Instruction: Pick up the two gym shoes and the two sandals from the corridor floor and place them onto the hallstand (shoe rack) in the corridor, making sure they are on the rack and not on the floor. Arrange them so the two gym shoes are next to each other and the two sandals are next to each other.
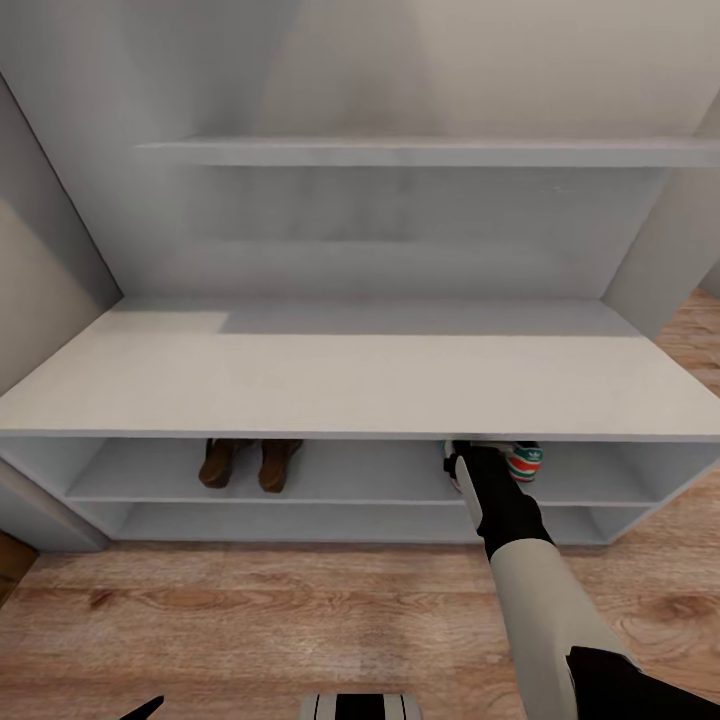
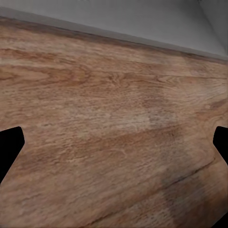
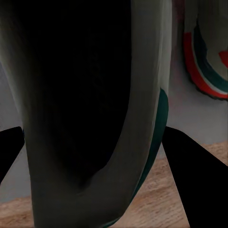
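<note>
Two gym shoes [image 1: 520, 460] near shelf edge, one seemingly pinched in right jaws.

A gym shoe [image 3: 95, 104] looms across the left and centre of the frame, its dark opening facing the camera, between the right gripper's [image 3: 95, 156] black fingertips [image 3: 190, 171]. A second gym shoe [image 3: 209, 57] sits upper right on the grey shelf [image 3: 180, 109].

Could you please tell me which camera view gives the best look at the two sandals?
The head view shows the two sandals best: they stand side by side on the upper open shelf of the hallstand, towards its left. The wrist views give no look at them; the left looks at the corridor floor, the right at a gym shoe.
</note>
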Available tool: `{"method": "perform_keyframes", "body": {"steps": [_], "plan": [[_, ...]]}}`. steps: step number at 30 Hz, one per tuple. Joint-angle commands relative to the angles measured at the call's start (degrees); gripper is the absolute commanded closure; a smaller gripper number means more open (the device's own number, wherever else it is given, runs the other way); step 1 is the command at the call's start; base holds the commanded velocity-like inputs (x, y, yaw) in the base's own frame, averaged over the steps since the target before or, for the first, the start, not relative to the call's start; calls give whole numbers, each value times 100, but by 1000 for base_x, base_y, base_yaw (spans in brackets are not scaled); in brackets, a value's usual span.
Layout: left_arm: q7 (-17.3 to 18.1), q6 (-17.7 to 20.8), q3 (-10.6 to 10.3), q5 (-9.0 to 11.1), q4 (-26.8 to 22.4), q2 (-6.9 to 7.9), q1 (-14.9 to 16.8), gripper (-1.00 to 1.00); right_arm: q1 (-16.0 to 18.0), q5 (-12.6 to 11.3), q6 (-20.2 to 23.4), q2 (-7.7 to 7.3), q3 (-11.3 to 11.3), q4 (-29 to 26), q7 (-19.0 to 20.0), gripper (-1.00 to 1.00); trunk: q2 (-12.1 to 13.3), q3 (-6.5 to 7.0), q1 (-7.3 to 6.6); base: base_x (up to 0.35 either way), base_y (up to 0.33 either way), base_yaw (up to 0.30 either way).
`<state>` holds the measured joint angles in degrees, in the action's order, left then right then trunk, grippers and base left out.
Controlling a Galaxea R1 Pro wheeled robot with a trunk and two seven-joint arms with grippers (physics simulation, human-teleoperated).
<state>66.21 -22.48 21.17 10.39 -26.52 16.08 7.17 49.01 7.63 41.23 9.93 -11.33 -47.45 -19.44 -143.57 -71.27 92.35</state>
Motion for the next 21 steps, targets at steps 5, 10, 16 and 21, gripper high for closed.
{"method": "perform_keyframes", "body": {"steps": [5, 10, 16, 21], "plan": [[23, -28, 10, 7, 7, 0, 4, -100, 3, 50, 34, 7, -414, 0, 28, -100, -2, -4, -1, 1, 0, 0], [23, -28, 10, 7, 10, 0, 4, -100, 3, 48, 34, 7, -490, -15, 28, -100, -2, -4, -1, 0, 0, 0], [23, -28, 18, 7, 15, 0, 4, -100, 3, 46, 34, 7, -501, -19, 28, -100, -2, -4, -1, -5, 0, 0], [23, -28, 19, 7, 22, 0, 4, -100, 3, 45, 34, 7, -495, -19, 28, -100, -2, -4, -1, -273, 0, 0]]}}
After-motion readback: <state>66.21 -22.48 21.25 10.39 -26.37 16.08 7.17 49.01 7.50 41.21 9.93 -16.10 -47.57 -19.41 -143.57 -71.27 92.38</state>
